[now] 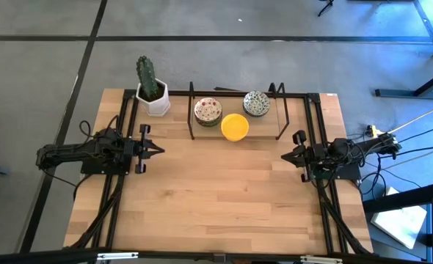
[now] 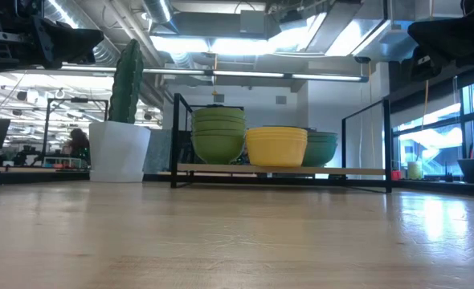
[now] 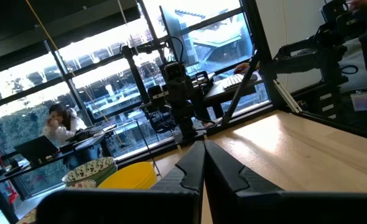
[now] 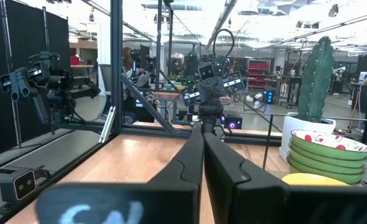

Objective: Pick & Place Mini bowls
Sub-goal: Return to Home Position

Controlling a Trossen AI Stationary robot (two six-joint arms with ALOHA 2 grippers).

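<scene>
Three stacks of mini bowls stand on a low black-framed rack (image 1: 194, 125) at the table's far middle. One stack is cream with red speckles (image 1: 208, 111), one plain yellow (image 1: 235, 126) at the rack's near edge, one white with a grey-green pattern (image 1: 256, 103). The low view shows them side by side: the speckled stack (image 2: 218, 135), the yellow stack (image 2: 276, 146), the patterned stack (image 2: 321, 148). My left gripper (image 1: 161, 149) hovers shut at the table's left side, pointing right. My right gripper (image 1: 283, 155) hovers shut at the right side, pointing left. Both are well short of the bowls and hold nothing.
A cactus in a white pot (image 1: 152, 92) stands at the far left, beside the rack. Black frame rails (image 1: 128, 132) run along the table's left, right and far sides. Bare wooden tabletop (image 1: 216, 198) lies between the arms and toward the near edge.
</scene>
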